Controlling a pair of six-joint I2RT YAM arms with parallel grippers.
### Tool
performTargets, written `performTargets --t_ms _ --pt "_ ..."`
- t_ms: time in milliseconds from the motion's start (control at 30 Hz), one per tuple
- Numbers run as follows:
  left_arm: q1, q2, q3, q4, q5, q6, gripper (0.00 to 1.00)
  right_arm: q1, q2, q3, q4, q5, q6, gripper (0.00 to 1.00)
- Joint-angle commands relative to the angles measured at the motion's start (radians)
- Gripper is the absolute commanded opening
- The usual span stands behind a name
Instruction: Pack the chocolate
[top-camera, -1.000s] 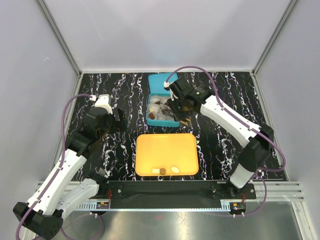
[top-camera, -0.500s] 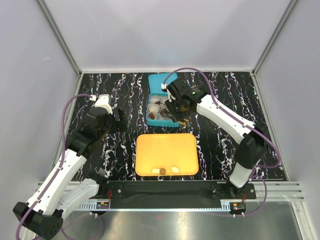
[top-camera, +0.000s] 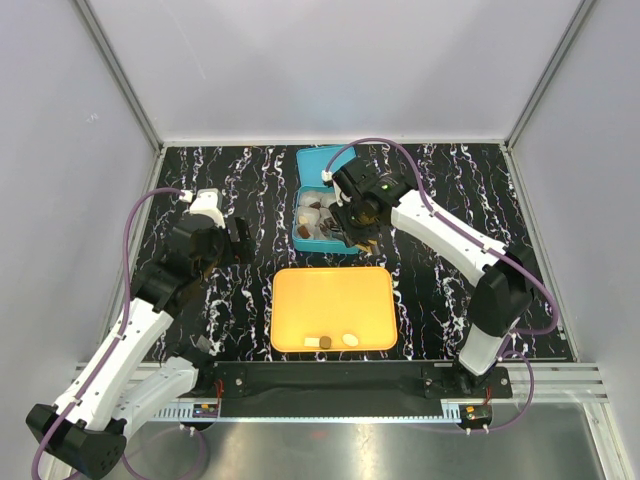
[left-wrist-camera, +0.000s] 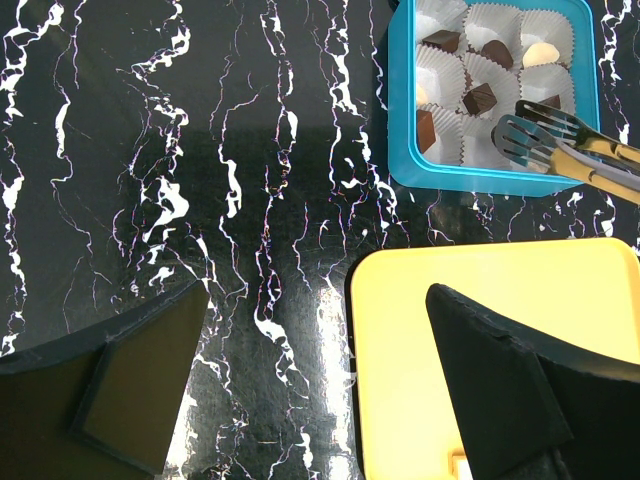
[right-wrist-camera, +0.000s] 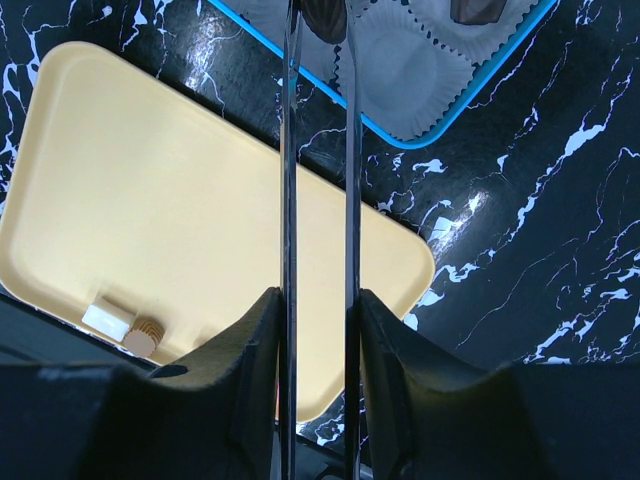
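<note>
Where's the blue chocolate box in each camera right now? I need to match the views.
Top external: blue box at far centre, partly under the right gripper.
Left wrist: box in the upper right corner.
Right wrist: box at the top edge, behind the tongs.
Shared landmark: the orange tray, beside the box in all three.

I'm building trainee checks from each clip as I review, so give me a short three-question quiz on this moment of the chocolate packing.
1. True or false: the left gripper is open and holds nothing.
2. The tips of the metal tongs held in the right gripper are over: A) the blue box; B) the orange tray; C) bare table.
3. Along which edge of the orange tray do the chocolate pieces on it lie?

Key: 1 true. 2 A. 3 the near edge, toward the arm bases.
</note>
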Motion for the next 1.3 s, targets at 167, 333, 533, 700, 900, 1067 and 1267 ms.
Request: performTargets --t_ms 167,333,533,700,900,1067,1267 --pt "0.006 -0.004 0.034 0.057 0.011 0.002 0.99 -0.002 -0.009 -0.008 0.010 -0.007 0.000 0.41" --pt "0.006 -0.007 0.033 0.057 0.011 0.002 0.99 -0.002 -0.005 -0.008 0.010 -0.007 0.003 0.41" --pt "0.006 -0.012 0.033 0.055 0.011 0.002 0.99 -0.001 0.001 0.008 0.009 -0.005 0.003 0.46" --pt "0.006 -0.017 0.031 0.055 0.009 0.002 0.99 -0.001 0.003 0.023 0.000 -0.004 0.003 0.47" --pt "0.006 -0.017 0.033 0.054 0.008 0.002 0.99 -0.002 0.003 0.075 -0.040 0.013 0.006 0.47" --pt "0.006 -0.015 0.031 0.055 0.006 0.002 0.99 -0.002 -0.037 0.135 -0.100 0.015 0.029 0.46" --pt "0.006 -0.018 0.031 0.054 0.000 0.002 0.99 0.065 -0.167 0.020 -0.117 0.005 0.047 0.46"
